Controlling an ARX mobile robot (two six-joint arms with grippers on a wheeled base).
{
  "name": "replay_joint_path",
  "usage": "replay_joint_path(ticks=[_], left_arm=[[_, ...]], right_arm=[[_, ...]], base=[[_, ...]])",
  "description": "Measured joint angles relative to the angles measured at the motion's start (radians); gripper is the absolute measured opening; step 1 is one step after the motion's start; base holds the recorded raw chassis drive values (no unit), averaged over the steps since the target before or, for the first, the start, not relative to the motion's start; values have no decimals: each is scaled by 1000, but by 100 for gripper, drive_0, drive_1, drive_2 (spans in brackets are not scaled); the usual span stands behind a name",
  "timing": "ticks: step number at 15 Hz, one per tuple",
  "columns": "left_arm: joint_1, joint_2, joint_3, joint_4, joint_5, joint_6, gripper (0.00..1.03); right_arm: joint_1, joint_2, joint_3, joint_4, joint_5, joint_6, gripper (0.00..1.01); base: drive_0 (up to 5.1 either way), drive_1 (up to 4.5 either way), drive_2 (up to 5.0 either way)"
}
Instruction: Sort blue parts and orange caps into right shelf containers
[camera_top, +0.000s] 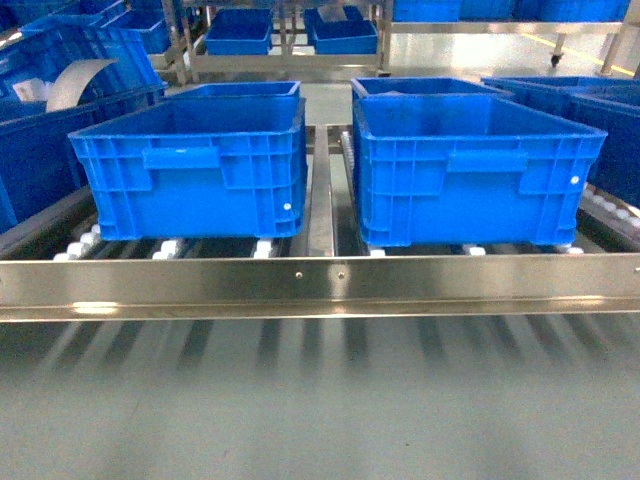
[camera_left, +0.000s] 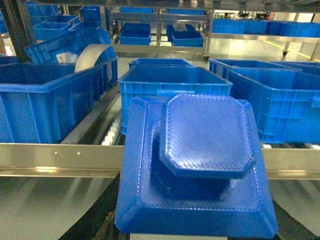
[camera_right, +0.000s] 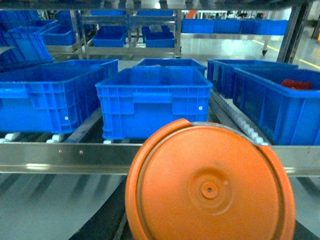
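A warehouse or factory floor: blue plastic crates (camera_top: 190, 165) sit on steel roller racks (camera_top: 320, 285), with more shelving (camera_top: 285, 35) behind.

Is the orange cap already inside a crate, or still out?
Out. The orange cap fills the right wrist view, before the metal rail, short of the crates.

**A:** What runs across the front?

**B:** A brushed steel rail (camera_top: 320, 285). It lies level, with two small screws near its middle.

**A:** What is behind the rail?

**B:** Just behind it are rows of white rollers (camera_top: 80, 245) on metal tracks. Behind it to the left, a pale curved sheet (camera_top: 75, 80) arches upward. Far behind it stands a metal rack (camera_top: 285, 60) holding shallow blue trays (camera_top: 240, 35). Behind it to the far right are a red object (camera_right: 295, 84), its kind unclear, and a yellow floor line (camera_right: 300, 60).

**A:** And below the rail?

**B:** Grey-green floor (camera_top: 320, 400), blurred into streaks.
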Motion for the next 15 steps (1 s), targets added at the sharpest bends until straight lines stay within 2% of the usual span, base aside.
replay_joint_path(ticks=[15], left_arm=[[0,0,0,0,0,0,44]], right_arm=[[0,0,0,0,0,-3,44]], base=[[0,0,0]])
